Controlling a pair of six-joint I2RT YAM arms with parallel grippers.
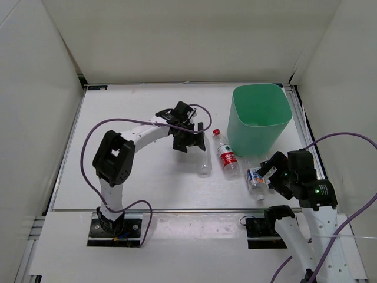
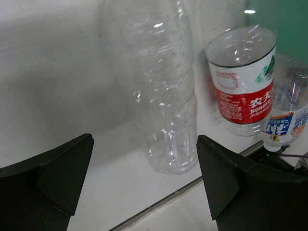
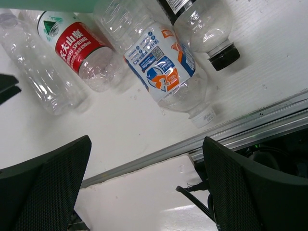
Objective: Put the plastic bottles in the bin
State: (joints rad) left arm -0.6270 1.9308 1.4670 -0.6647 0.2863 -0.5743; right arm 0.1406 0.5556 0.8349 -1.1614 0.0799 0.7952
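Note:
The mint-green bin [image 1: 262,118] stands at the back right. Three bottles lie on the table in front of it: a plain clear bottle [image 1: 204,159], a red-capped, red-labelled bottle [image 1: 226,156] and a blue-white labelled bottle [image 1: 255,180]. My left gripper [image 1: 191,138] is open and empty just above the plain bottle's far end; its wrist view shows that bottle [image 2: 163,96] between the fingers and ahead. My right gripper [image 1: 270,175] is open and empty beside the blue-white bottle [image 3: 166,70]. The short black-capped bottle [image 3: 207,24] lies next to it, seen clearly only in the right wrist view.
White walls enclose the table on three sides. A metal rail [image 3: 231,132] runs along the table's front edge, close to the blue-white bottle's cap. The left arm's purple cable [image 1: 100,127] loops over the left half of the table.

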